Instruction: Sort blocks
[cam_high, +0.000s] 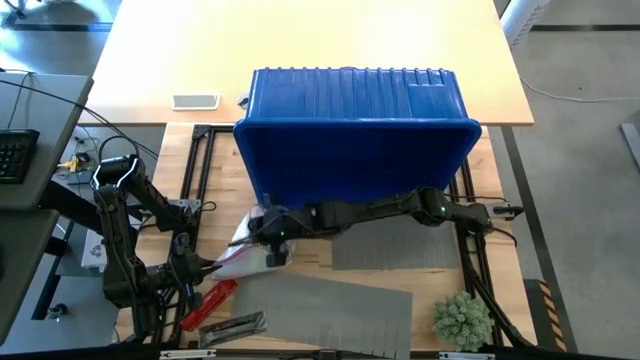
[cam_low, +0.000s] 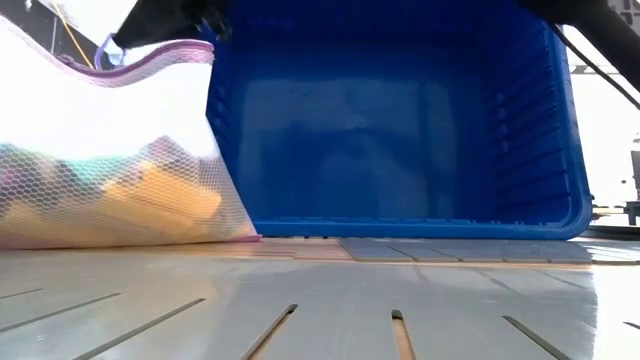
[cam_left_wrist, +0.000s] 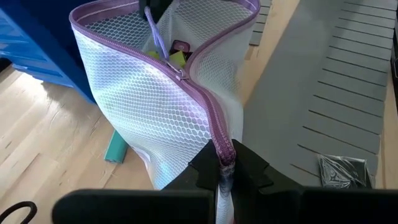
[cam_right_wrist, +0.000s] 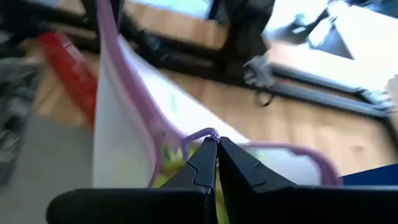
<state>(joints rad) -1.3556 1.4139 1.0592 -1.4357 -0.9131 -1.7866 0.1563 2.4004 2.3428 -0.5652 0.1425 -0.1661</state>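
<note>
Both grippers pinch a white mesh bag (cam_left_wrist: 155, 112) with purple zipper: left gripper (cam_left_wrist: 225, 169) clamps its zipper end, right gripper (cam_right_wrist: 216, 149) its pull loop. Coloured blocks (cam_left_wrist: 176, 55) lie inside; no writing is legible.

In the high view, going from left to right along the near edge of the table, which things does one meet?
Red tool → small clear packet → large grey mat → green plant-like ball.
</note>
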